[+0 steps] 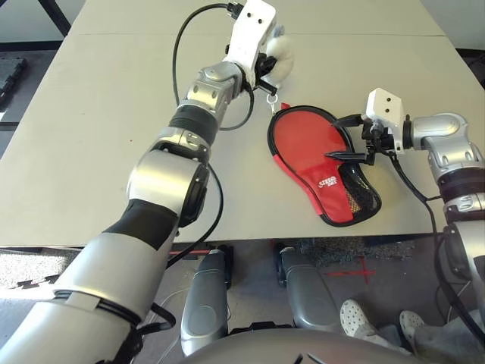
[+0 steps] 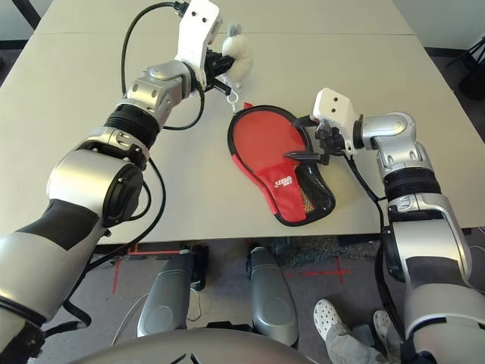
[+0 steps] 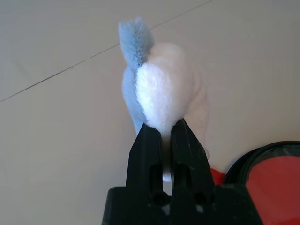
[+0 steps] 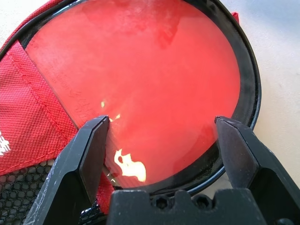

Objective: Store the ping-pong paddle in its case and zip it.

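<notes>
Red and glossy, the face of the ping-pong paddle (image 4: 154,79) shows behind the clear panel of the case (image 1: 318,205), which lies on the worktop (image 1: 114,121). Through the case's black mesh (image 2: 312,186) a tan patch shows, apparently the handle; the rest of the handle is hidden. On the red fabric beside the mesh sits a white logo (image 2: 283,182) in 2 lines, the upper one bigger; both are too small to read with certainty. In the right wrist view only a cut-off piece of it shows. Whether the zipper is fully closed cannot be told.

The left end effector (image 3: 163,125), beyond the rounded end of the case, is closed on the white and blue-grey plush charm (image 3: 164,89), its 2 fingers pinching the fabric and hiding part of it. A metal clip (image 1: 272,102) hangs between charm and case, near a red tab (image 1: 285,106).

The right end effector (image 4: 163,121) is wide open over the case's side edge, holding nothing; whether its tips touch the case cannot be told.
</notes>
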